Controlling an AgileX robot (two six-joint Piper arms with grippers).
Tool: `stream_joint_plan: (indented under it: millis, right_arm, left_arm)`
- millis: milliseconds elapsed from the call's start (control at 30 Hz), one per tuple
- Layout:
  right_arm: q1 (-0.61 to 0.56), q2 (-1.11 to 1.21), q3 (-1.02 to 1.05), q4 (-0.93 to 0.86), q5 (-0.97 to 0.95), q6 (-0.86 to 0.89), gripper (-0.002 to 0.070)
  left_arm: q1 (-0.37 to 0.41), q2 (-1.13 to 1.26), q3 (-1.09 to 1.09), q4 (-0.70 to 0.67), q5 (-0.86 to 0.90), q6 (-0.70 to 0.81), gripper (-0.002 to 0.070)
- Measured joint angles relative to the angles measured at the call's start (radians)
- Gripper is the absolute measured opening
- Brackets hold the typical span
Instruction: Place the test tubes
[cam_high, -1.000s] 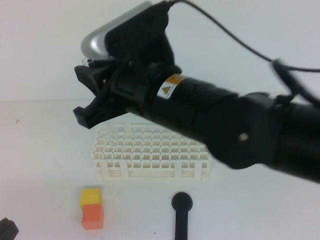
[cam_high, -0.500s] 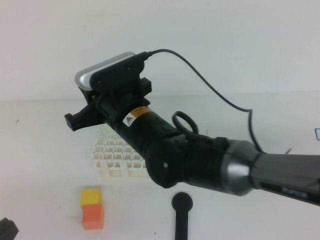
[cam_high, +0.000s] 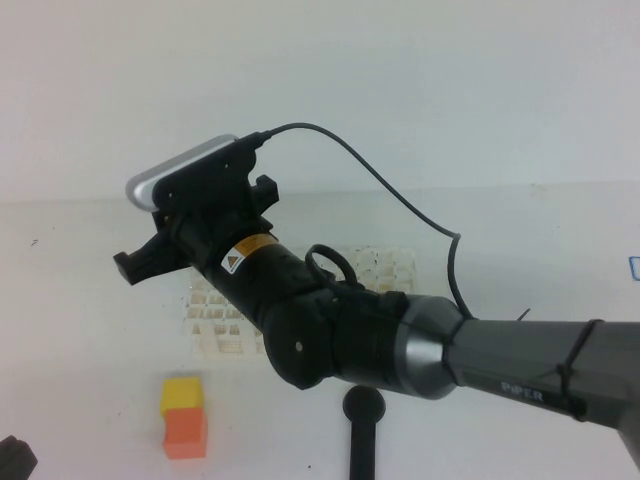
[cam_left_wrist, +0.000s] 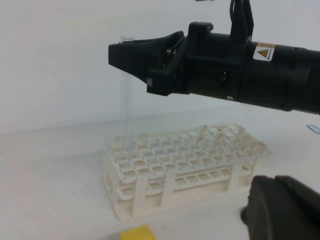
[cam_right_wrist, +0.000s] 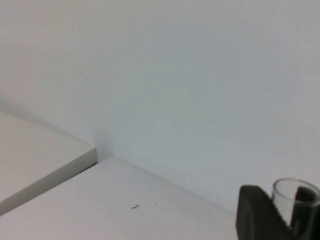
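A white grid test tube rack (cam_high: 214, 322) stands on the table, mostly hidden behind my right arm in the high view. The left wrist view shows the rack (cam_left_wrist: 186, 161) whole, with a clear glass test tube (cam_left_wrist: 126, 100) hanging upright over its near-left corner. The tube's lower end is still above the holes there. My right gripper (cam_left_wrist: 125, 51) is shut on the tube near its top. The tube's open rim (cam_right_wrist: 296, 196) shows between the black fingers (cam_right_wrist: 252, 212). My left gripper (cam_high: 12, 458) rests low at the table's front left corner.
A yellow-on-orange block (cam_high: 184, 416) stands in front of the rack's left end. A black round-headed tool (cam_high: 363, 425) lies in front of the rack's middle. A blue mark (cam_high: 634, 268) sits at the right edge. A wall rises behind the table.
My right arm has swung left and come down, carrying the tube from above the rack's back to its left end. The left arm has not moved.
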Motion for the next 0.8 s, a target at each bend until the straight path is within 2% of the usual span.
stream_joint_plan:
  millis: [800]
  right_arm:
    - [0.057, 0.0, 0.05, -0.05, -0.106, -0.073, 0.0125]
  left_arm:
    - [0.0, 0.0, 0.0, 0.0, 0.0, 0.0, 0.0]
